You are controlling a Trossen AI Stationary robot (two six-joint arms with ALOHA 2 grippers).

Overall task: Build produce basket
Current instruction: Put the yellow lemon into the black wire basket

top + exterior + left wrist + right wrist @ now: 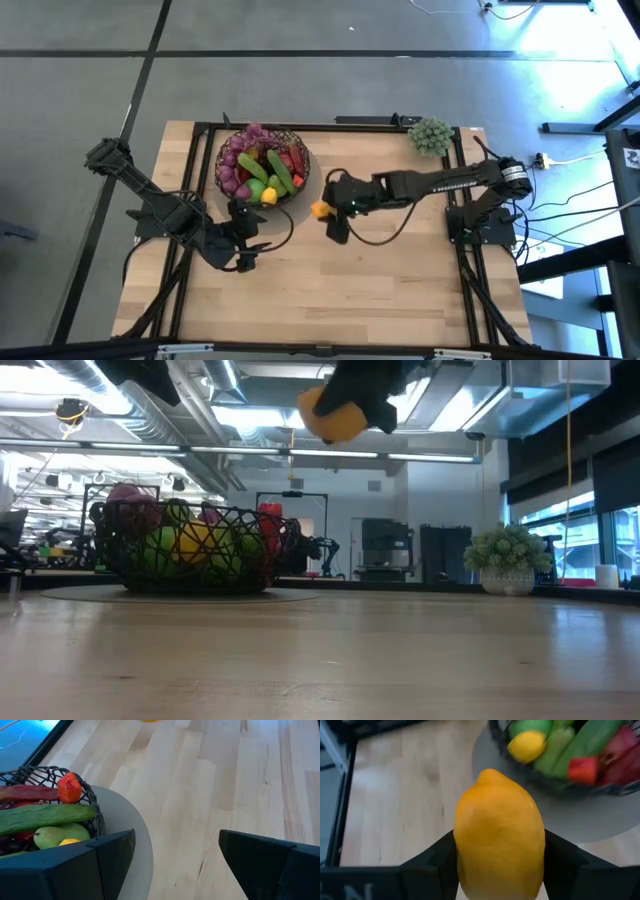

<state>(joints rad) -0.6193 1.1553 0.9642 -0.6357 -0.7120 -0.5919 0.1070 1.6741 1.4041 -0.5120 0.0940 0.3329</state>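
Note:
The dark wire basket [300, 145] stands at the table's far left on a round grey mat [125, 820]. It holds produce: purple grapes, a cucumber [45, 815], a red pepper, green fruit and a yellow lemon [526, 745]. My right gripper [322, 212] hangs just right of the basket, high over the wood, shut on an orange-yellow lemon-shaped fruit [500, 840]; the low view shows that fruit [333, 418] well above the basket's rim [190, 510]. My left gripper [177, 865] waits open by the basket's near side, nothing between its fingers. My right gripper pinches the fruit's two opposite sides [462, 850] between its two fingers [432, 862]. The fingers slant down from the table's right side. The fruit's pointed end [487, 772] faces away from the wrist, toward the basket. It hangs lifted clear of the table.
A pale-green bushy clump [430, 135] stands at the far right corner. Black frame rails [330, 125] run along the table's edges. Bare wood [350, 290] stretches across the near half of the table.

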